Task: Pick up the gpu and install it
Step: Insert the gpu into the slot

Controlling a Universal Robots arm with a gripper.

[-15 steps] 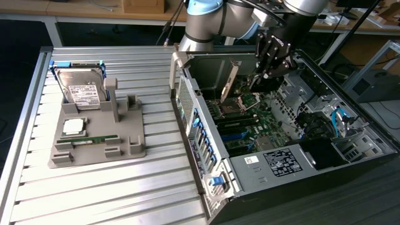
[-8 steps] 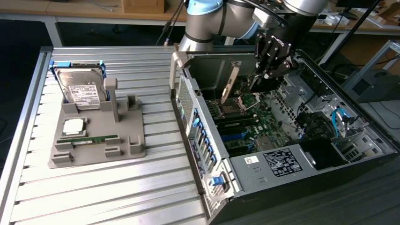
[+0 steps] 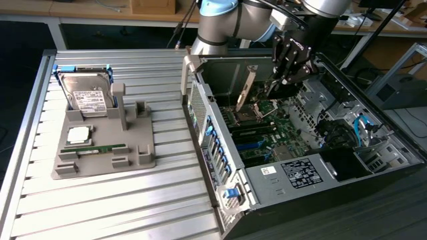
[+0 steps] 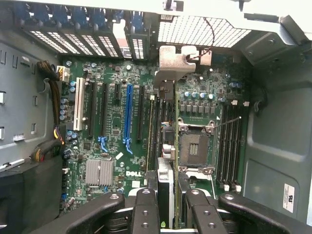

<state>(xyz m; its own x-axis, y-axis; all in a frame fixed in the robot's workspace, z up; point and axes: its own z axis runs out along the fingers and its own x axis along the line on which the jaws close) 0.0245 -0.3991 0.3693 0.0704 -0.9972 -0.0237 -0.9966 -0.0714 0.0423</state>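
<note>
My gripper (image 4: 168,210) is inside the open computer case (image 3: 280,175), shut on the gpu (image 4: 165,180). The card runs edge-on between my two fingers (image 4: 145,209), and its silver bracket (image 4: 175,61) reaches the case's rear slot wall. In the exterior view the gpu (image 3: 245,90) shows its tan face, standing upright and slightly tilted over the green motherboard (image 3: 267,140), with the gripper (image 3: 283,82) on its right. The card hangs over the black slots between the blue slot (image 4: 127,117) and the processor socket (image 4: 195,146). I cannot tell whether it touches a slot.
On the slatted table at the exterior view's left, a grey fixture (image 3: 137,155) holds a silver hard drive (image 3: 88,97), a processor chip (image 3: 79,134) and a green memory stick (image 3: 93,149). Case walls, drive bays (image 3: 347,165) and cable bundles (image 4: 51,97) hem in the motherboard.
</note>
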